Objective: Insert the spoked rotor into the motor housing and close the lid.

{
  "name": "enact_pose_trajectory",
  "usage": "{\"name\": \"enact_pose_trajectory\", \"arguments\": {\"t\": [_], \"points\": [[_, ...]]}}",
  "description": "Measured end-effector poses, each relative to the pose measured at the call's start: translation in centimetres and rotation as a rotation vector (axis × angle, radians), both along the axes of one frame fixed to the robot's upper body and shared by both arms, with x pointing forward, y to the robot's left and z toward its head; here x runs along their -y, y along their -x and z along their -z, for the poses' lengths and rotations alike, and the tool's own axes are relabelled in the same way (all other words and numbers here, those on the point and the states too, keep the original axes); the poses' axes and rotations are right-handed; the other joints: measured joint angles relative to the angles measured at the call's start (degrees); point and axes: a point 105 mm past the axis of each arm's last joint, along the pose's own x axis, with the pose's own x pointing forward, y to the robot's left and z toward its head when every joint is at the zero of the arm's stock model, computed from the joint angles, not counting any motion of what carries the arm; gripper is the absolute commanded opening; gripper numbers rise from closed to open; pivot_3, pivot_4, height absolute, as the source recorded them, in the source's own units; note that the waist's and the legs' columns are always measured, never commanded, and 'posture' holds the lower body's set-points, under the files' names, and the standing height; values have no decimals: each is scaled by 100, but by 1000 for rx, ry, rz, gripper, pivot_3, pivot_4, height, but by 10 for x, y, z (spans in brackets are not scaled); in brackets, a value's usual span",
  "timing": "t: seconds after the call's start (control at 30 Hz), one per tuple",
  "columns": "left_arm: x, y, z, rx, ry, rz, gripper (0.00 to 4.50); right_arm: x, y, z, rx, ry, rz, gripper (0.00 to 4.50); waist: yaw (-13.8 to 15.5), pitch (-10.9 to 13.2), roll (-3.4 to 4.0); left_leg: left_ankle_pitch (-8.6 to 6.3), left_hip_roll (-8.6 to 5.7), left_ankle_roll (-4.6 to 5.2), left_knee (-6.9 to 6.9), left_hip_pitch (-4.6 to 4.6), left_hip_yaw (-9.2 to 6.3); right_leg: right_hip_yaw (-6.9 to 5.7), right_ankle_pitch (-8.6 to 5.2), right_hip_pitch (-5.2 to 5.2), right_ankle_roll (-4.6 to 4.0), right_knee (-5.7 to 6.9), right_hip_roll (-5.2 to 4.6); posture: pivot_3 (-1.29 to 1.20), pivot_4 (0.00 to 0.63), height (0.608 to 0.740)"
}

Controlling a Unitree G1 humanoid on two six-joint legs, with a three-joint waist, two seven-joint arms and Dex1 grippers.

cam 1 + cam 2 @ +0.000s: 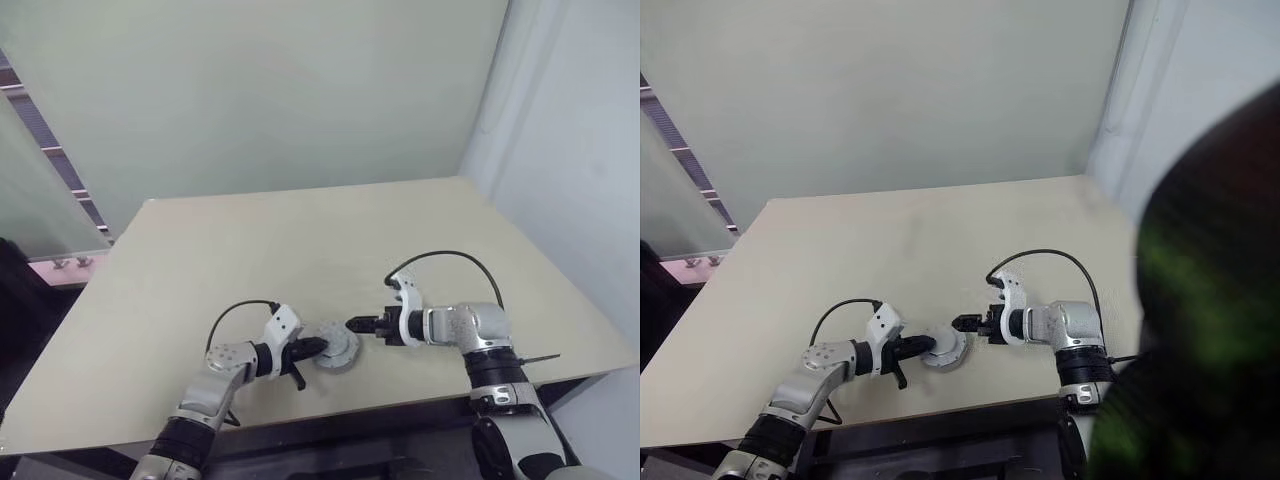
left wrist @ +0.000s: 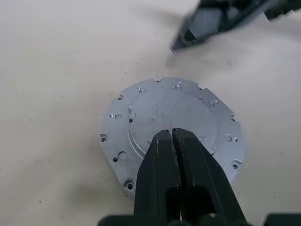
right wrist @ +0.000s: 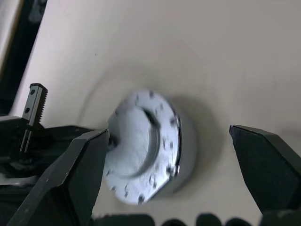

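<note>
The lid (image 2: 174, 110), a flat grey disc with a raised middle and small holes round its rim, lies near the table's front edge. It sits on a thick round body, the motor housing (image 3: 187, 150), whose inside is hidden. The spoked rotor is hidden. My left gripper (image 2: 172, 134) is shut, its fingertips pressed together and resting on the lid's top. In the left eye view my left gripper (image 1: 320, 346) meets the lid (image 1: 338, 347) from the left. My right gripper (image 1: 352, 324) stands open just right of the lid and slightly above it, its fingers (image 3: 80, 165) spread wider than the lid, holding nothing.
The pale wooden table (image 1: 300, 250) stretches far behind the lid, with its front edge (image 1: 330, 418) close by. A green wall stands at the back and a white wall at the right. A dark blurred shape (image 1: 1210, 300) covers the right side of the right eye view.
</note>
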Motion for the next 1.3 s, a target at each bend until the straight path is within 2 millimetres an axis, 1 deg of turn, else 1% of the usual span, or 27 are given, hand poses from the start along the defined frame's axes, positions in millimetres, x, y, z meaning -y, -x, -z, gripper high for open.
{"name": "enact_pose_trajectory", "arguments": {"t": [0.13,0.27,0.5,0.73,0.83,0.97,1.0,1.07,1.1,1.13,1.17,1.3], "points": [[0,0,0,1,0,1,0,-3,10,11,-145,-88,41,4483,-3,0,1,0,0,0,0,0,3,2,0,0,0,-1,0,0,0,740],[0,0,0,2,-1,2,0,-7,15,19,-216,-124,60,4483,-8,1,1,0,0,0,0,-2,4,3,0,-2,0,-1,0,0,0,740],[-2,1,-1,3,-8,2,0,-23,20,21,-281,-211,74,4483,-26,0,2,0,1,1,-1,-2,4,3,0,-3,0,0,1,0,0,740],[-3,1,-1,2,-14,-2,0,-28,19,23,-305,-240,101,4483,-72,0,2,0,8,1,-2,0,6,1,0,-4,0,1,5,0,0,740],[-4,2,-1,0,-17,-5,0,-29,19,26,-321,-250,122,3904,-107,0,2,0,10,1,-2,1,6,0,0,-4,0,2,6,0,0,740],[-5,3,-1,4,-20,-7,0,-27,19,32,-343,-241,145,2578,-148,2,4,0,9,1,-2,-2,6,2,0,-6,0,2,6,0,0,740],[-6,3,-1,4,-18,-11,0,-27,18,30,-344,-261,152,2221,-158,2,4,0,9,1,-4,-3,6,3,0,-8,0,1,6,0,0,740],[-9,2,-4,14,-27,-16,0,-27,16,27,-337,-282,158,1793,-172,1,4,0,10,2,-11,2,6,3,0,-6,0,1,6,0,0,740],[-10,2,-3,13,-27,-18,0,-27,16,28,-342,-279,160,1441,-171,1,5,0,10,2,-11,0,5,2,0,-8,0,1,6,0,0,740],[-11,2,-4,16,-26,-26,0,-27,16,25,-340,-302,163,1284,-174,1,6,0,11,2,-13,1,7,3,0,-9,0,2,7,0,0,740],[-12,2,-4,15,-29,-28,0,-28,15,24,-339,-303,162,1249,-173,0,9,0,11,2,-14,4,6,2,0,-5,0,1,8,0,0,740],[-13,0,-5,31,-18,-49,0,-28,15,24,-341,-302,163,1246,-173,0,9,1,11,2,-13,4,7,3,0,-6,-1,1,7,0,0,740]]}}
